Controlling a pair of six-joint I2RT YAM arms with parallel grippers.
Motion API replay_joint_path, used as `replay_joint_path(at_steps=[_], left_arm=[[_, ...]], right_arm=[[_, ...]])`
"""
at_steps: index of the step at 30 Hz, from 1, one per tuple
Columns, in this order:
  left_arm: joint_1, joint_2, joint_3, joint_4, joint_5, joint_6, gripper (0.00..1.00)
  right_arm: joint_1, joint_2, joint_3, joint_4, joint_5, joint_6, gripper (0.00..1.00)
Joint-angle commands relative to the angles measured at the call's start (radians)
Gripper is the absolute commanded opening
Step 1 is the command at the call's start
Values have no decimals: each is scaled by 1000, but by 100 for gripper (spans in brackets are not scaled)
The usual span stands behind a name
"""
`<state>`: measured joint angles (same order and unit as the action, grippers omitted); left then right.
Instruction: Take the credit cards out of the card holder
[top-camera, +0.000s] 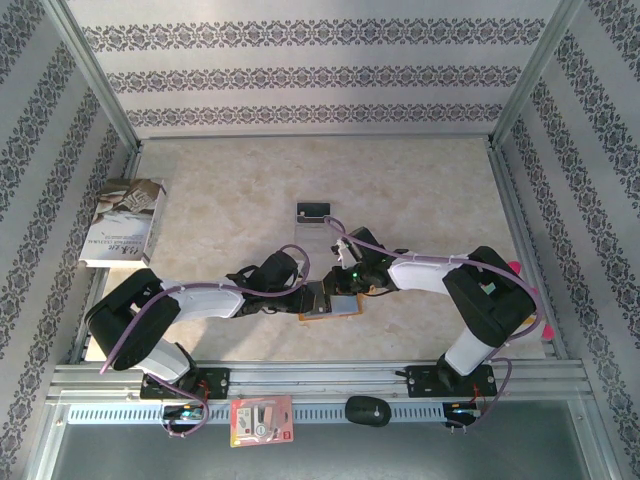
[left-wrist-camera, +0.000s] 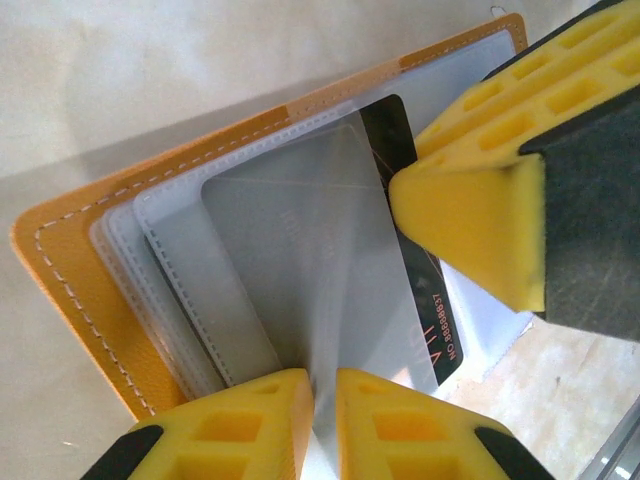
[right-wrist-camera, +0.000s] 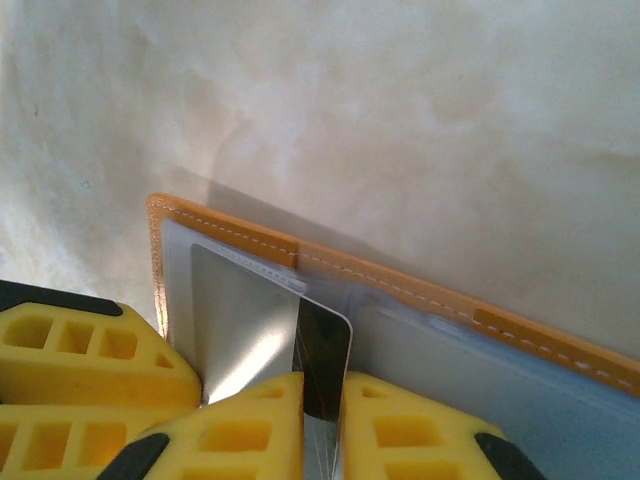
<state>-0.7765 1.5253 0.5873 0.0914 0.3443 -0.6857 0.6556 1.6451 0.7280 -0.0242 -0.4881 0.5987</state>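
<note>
The holder (top-camera: 345, 306) (orange leather, white stitching) lay open on the surface (top-camera: 430, 180), toward 6 o'clock in the top view. At its 9 o'clock, the left hand (left-wrist-camera: 322, 385) was pinched narrow on one of the holder's clear sleeves. At 3 o'clock, the right hand (right-wrist-camera: 320, 388) was clamped on the card (right-wrist-camera: 325, 345) poking from its pocket. A second card (top-camera: 314, 210) sat at 12 o'clock, well apart.

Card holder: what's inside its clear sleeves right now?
A black card on top, greyish through the frosted sleeve, its bare edge poking out. Lower sleeves are covered, contents unseen.
</note>
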Motion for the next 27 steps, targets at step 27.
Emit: replay_joint_path(at_steps=[27], left_arm=[[47,-43,-52,-189,-71,10,29]], right_arm=[[-52,-319,-21,-238,213,-81,0]])
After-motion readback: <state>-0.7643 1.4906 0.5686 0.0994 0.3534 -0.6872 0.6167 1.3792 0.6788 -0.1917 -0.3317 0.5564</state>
